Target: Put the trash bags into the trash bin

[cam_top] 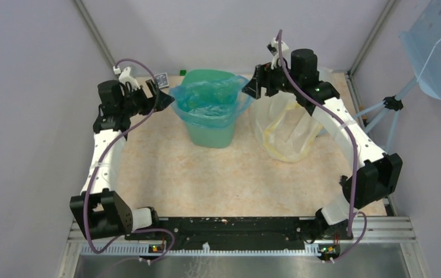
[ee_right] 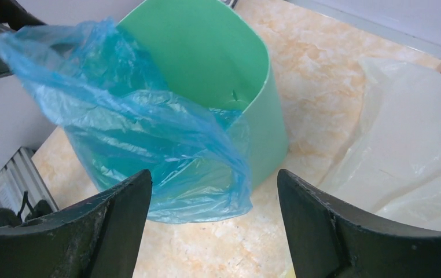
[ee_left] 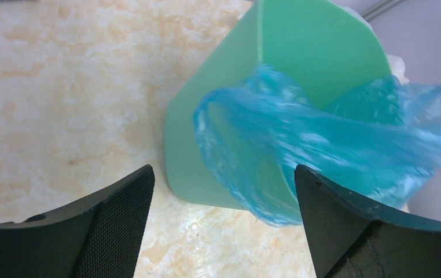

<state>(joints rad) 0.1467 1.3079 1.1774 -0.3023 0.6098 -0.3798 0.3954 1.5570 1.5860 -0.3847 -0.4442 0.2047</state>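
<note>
The mint-green trash bin (cam_top: 212, 134) stands upright at the back middle of the table. The blue trash bag (cam_top: 209, 99) sits inside it, its mouth folded out over the rim on the left, front and right. My left gripper (cam_top: 165, 99) is open and empty just left of the bin's rim. My right gripper (cam_top: 252, 87) is open and empty just right of the rim. The left wrist view shows the bin (ee_left: 316, 52) and the bag (ee_left: 299, 145) ahead of the open jaws (ee_left: 224, 182). The right wrist view shows the bag (ee_right: 149, 145) draped over the bin (ee_right: 218, 63).
A larger clear plastic bag with yellow bands (cam_top: 290, 130) lies crumpled right of the bin, under my right arm; it also shows in the right wrist view (ee_right: 403, 145). A small dark object (cam_top: 161, 79) and a green one (cam_top: 182, 72) lie at the back wall.
</note>
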